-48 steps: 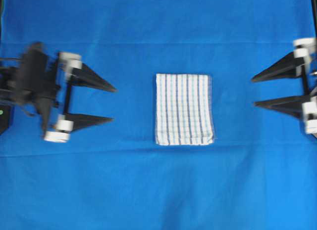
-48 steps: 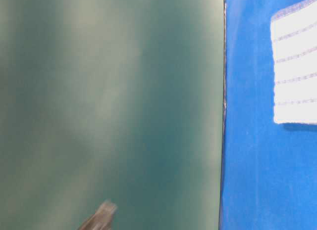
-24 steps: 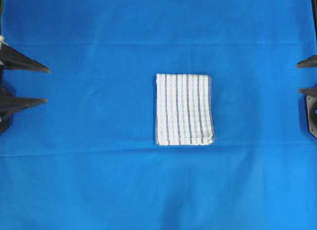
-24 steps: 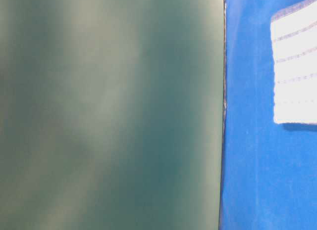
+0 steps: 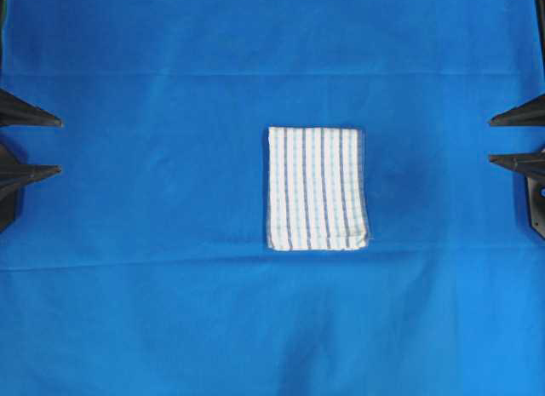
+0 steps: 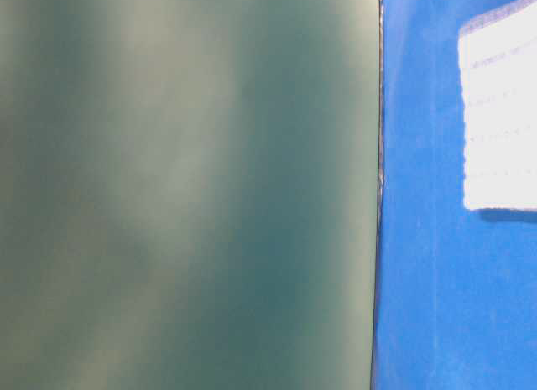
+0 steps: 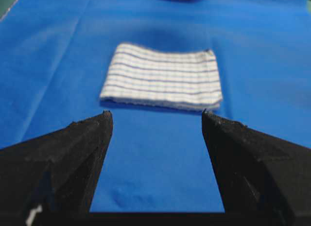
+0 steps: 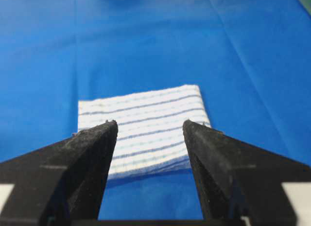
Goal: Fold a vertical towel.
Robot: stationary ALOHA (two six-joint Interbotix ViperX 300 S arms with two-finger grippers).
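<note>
The white towel (image 5: 317, 188) with thin blue stripes lies folded into a small thick rectangle at the middle of the blue sheet. It also shows in the left wrist view (image 7: 164, 77), the right wrist view (image 8: 144, 126) and at the right edge of the table-level view (image 6: 500, 122). My left gripper (image 5: 58, 146) is open and empty at the far left edge, well clear of the towel. My right gripper (image 5: 492, 140) is open and empty at the far right edge. Both point toward the towel; only their fingertips show overhead.
The plain bright-blue sheet (image 5: 170, 311) covers the whole table, with soft creases across it above and below the towel. In the table-level view a blurred grey-green surface (image 6: 185, 189) fills the left part.
Both arms have drawn back outward from the towel to the side edges of the overhead view, jaws open. The towel has not moved.
</note>
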